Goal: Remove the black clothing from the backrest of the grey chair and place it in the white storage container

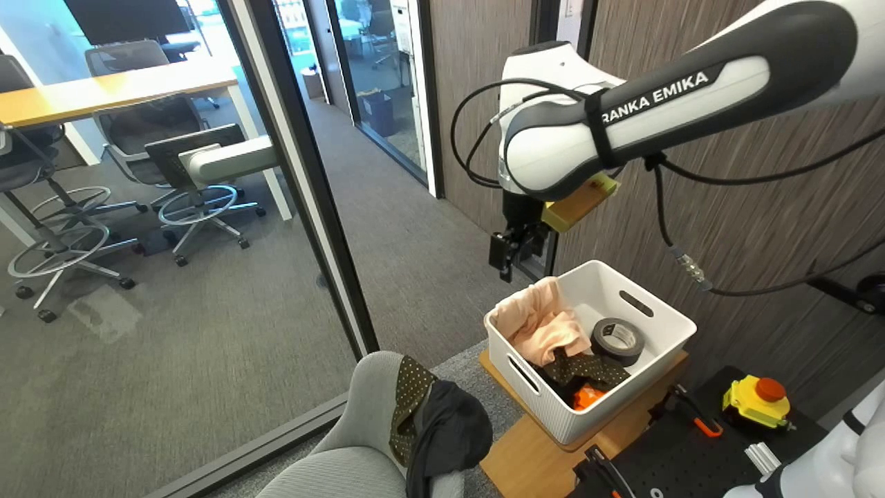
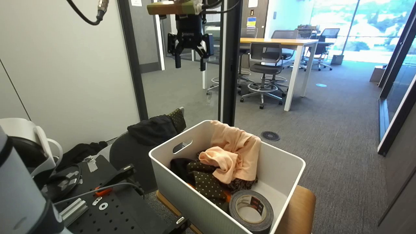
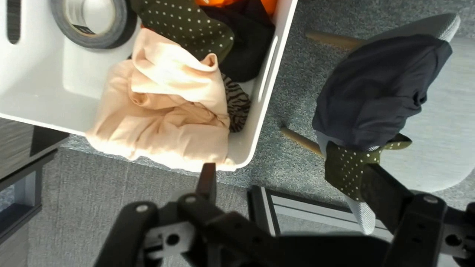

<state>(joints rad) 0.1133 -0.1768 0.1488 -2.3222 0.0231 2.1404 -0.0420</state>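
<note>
Black clothing: there it is, slung over the backrest of the grey chair, across a strip of floor from the white storage container.
Dotted scarf: right alongside, on that same backrest, touching the black clothing.
Gripper: fingers spread wide, hanging above the level of the container, well apart from it.
Peach cloth: over the container's rim it goes, and down inside in a bunch.
Dotted fabric: in the container, pressed up against the peach cloth.
Tape roll: in the container too, just beside the dotted fabric.
Orange item: low in the container, mostly buried; hard to say what it is.
Wooden stand: directly under the container.
Emergency stop: red button on yellow, near the container.
</note>
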